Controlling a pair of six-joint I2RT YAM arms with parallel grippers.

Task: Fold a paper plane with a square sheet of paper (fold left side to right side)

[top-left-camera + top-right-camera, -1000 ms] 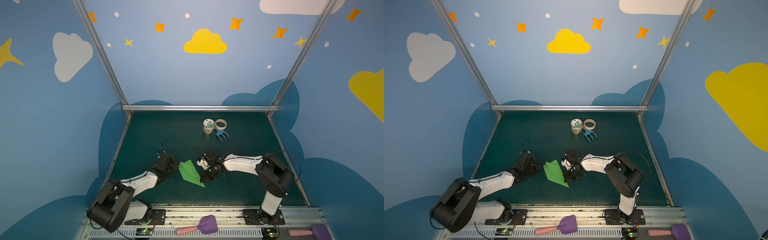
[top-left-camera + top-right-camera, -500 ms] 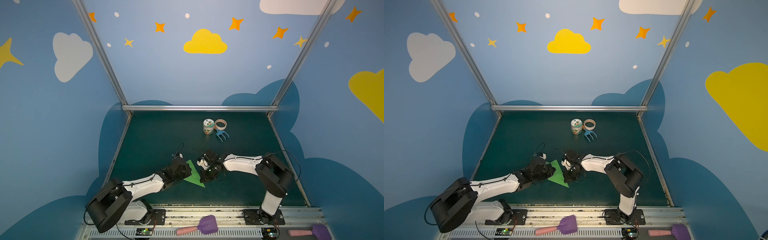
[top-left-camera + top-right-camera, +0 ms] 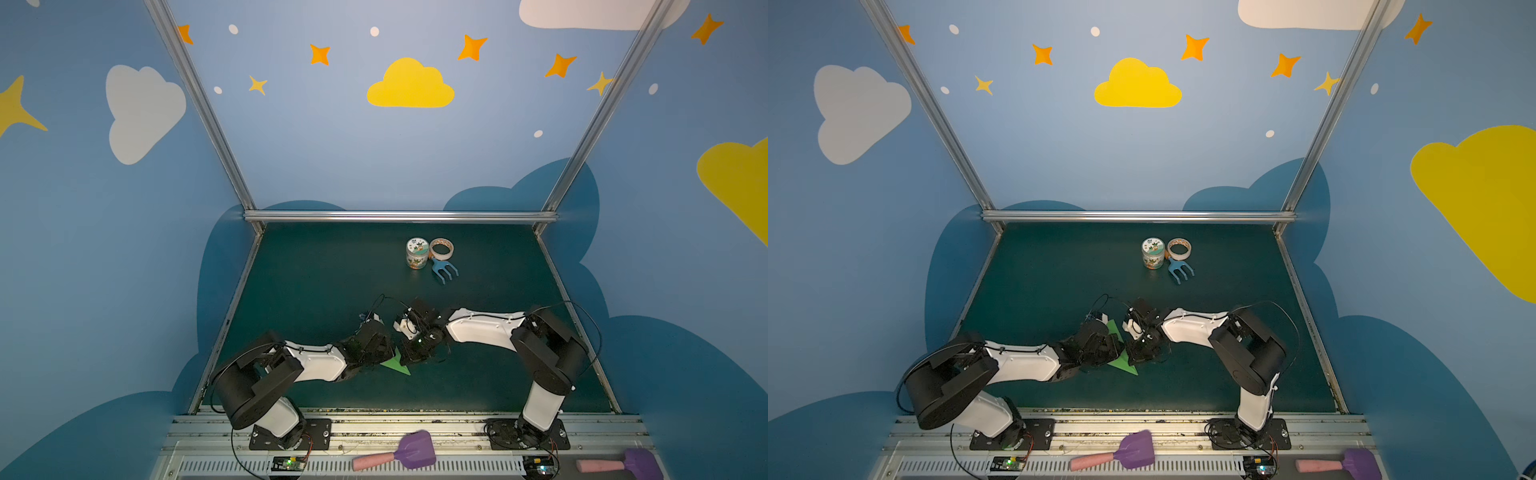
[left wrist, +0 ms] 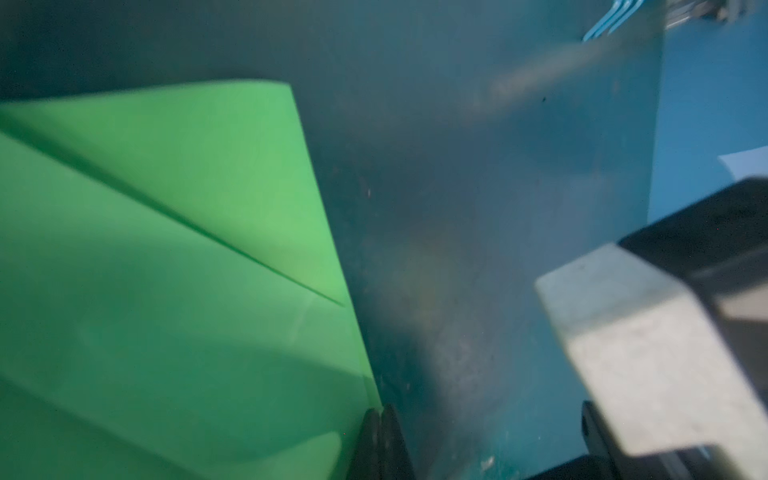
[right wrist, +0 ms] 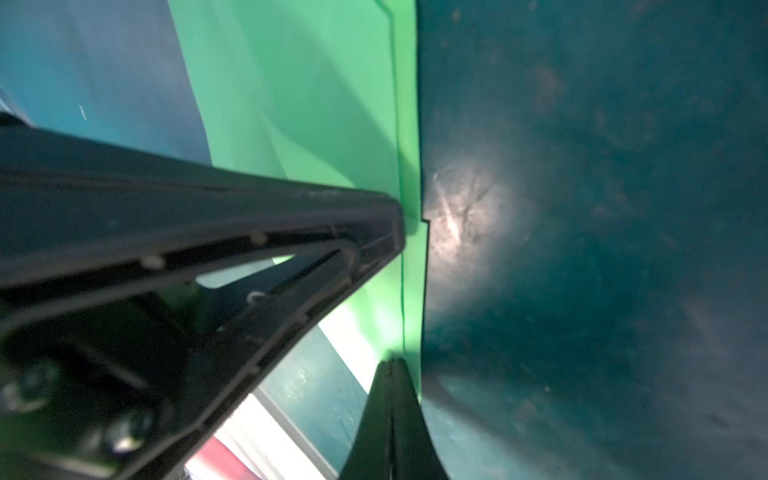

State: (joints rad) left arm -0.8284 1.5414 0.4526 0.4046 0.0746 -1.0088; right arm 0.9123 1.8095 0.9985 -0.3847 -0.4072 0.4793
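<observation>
Since a second ago the left arm has swung in from the 8 o'clock side of the mat, and its claw now hides most of what it then only stood beside; the right arm has not budged.

Standing here, I see the left gripper stretched low over the paper plane. Its two fingertips are pressed together with no gap, right at the plane's long edge in the left wrist view.

The plane, bright green and folded to a dart with layered flaps, lies flat on the mat at about 6 o'clock, near the front rail. Its nose points towards 5 o'clock. In the top left view only that pointed end shows clear of the claws.

Just beside it, the right gripper is also pinched together, its tips set on the plane's outer edge.

Well apart, towards 12 o'clock, stand a small jar, a roll of tape touching it, and a blue toy rake just in front.
</observation>
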